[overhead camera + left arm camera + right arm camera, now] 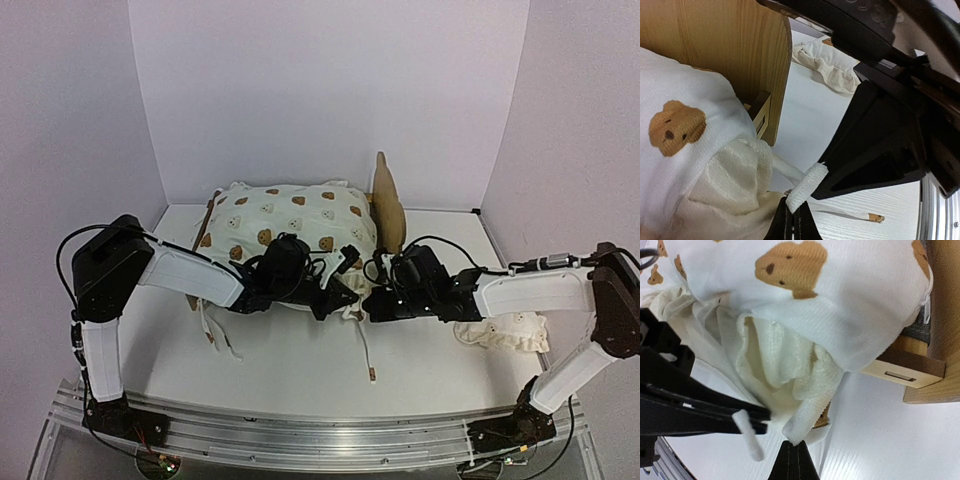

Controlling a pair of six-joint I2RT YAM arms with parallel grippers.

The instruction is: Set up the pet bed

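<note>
1. Left gripper [792,219] has its jaws pressed together on a white tie [807,184], which sticks out from the fingertips.
2. Right gripper [796,460] faces it from the other side. Its jaws are also together, pinching the lower end of a second tie [810,415], a ribbed strip that runs up into bunched cream fabric.
3. Both grippers meet tip to tip at the near edge of the cushion [290,215], almost touching. In the right wrist view, the left gripper's black fingers lie just beside the second tie.
4. Both ties come from the cushion's gathered cream edge, under its bear-print top.
5. A loose tie [366,352] trails from that same edge onto the counter [300,385], ending in a brown tip.
6. The cushion lies on the bed [388,205] and covers nearly all of it. A strip of dark base and a pale wooden rail show under the cushion's corner in the right wrist view.
7. The bed sits at the back middle of the counter, with its headboard upright at the right end.
8. A ruffled pillow [505,332] lies on the counter near the right arm, apart from the bed.
</note>
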